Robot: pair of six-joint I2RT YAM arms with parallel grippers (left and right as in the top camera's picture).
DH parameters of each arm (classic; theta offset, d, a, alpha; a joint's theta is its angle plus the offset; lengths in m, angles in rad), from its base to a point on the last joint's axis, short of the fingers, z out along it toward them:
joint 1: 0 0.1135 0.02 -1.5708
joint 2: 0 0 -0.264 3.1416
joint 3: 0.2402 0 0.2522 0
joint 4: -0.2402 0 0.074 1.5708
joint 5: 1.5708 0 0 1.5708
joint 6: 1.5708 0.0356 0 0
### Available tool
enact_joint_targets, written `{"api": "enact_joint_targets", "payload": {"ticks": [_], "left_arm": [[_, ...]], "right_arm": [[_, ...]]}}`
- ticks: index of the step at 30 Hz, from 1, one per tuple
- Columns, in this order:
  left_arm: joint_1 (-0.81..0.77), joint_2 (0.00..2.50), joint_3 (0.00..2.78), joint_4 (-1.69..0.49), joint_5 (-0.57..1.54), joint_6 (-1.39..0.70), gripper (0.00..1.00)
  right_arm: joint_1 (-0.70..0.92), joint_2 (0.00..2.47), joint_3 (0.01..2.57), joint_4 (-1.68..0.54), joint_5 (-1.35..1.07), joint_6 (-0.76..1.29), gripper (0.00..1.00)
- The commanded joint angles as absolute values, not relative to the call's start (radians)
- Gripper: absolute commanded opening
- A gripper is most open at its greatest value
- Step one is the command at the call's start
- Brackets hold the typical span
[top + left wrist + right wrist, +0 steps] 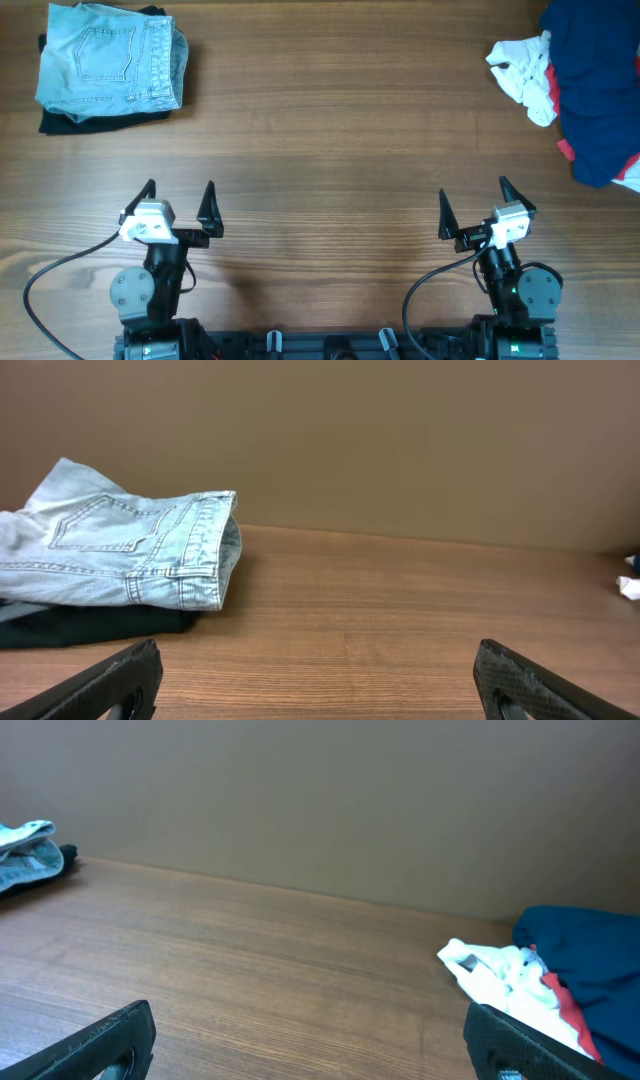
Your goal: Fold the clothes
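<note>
**Both claws empty; unfolded heap lies nearer the right arm**

The unfolded heap, a white garment (pixel 523 68) against a blue garment (pixel 595 90), lies at the far right corner of the bench (pixel 330 130). It is ahead and to the right of the right claw (pixel 473 190), well apart, with no clear long axis. Folded jeans (pixel 110 57) sit far left. The left claw (pixel 180 187) and the right claw are both spread wide, holding nothing, tucked near their bases and pointing across the bench.
</note>
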State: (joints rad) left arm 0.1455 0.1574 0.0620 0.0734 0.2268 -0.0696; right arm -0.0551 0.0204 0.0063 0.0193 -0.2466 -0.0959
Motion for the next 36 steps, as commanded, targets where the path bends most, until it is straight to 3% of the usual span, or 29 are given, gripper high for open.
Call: {"api": "enact_joint_targets", "payload": {"ticks": [1,9,36], "left_arm": [[0.109,0.107,0.006,0.090,0.128,-0.087,1.00],[0.103,0.033,0.006,-0.081,0.076,-0.088,1.00],[0.103,0.009,0.006,-0.072,0.065,-0.086,1.00]], "right_arm": [[-0.052,0.017,0.005,0.022,-0.263,-0.105,1.00],[-0.052,0.017,0.005,0.022,-0.262,-0.105,1.00],[-0.052,0.017,0.005,0.022,-0.263,-0.105,1.00]]}}
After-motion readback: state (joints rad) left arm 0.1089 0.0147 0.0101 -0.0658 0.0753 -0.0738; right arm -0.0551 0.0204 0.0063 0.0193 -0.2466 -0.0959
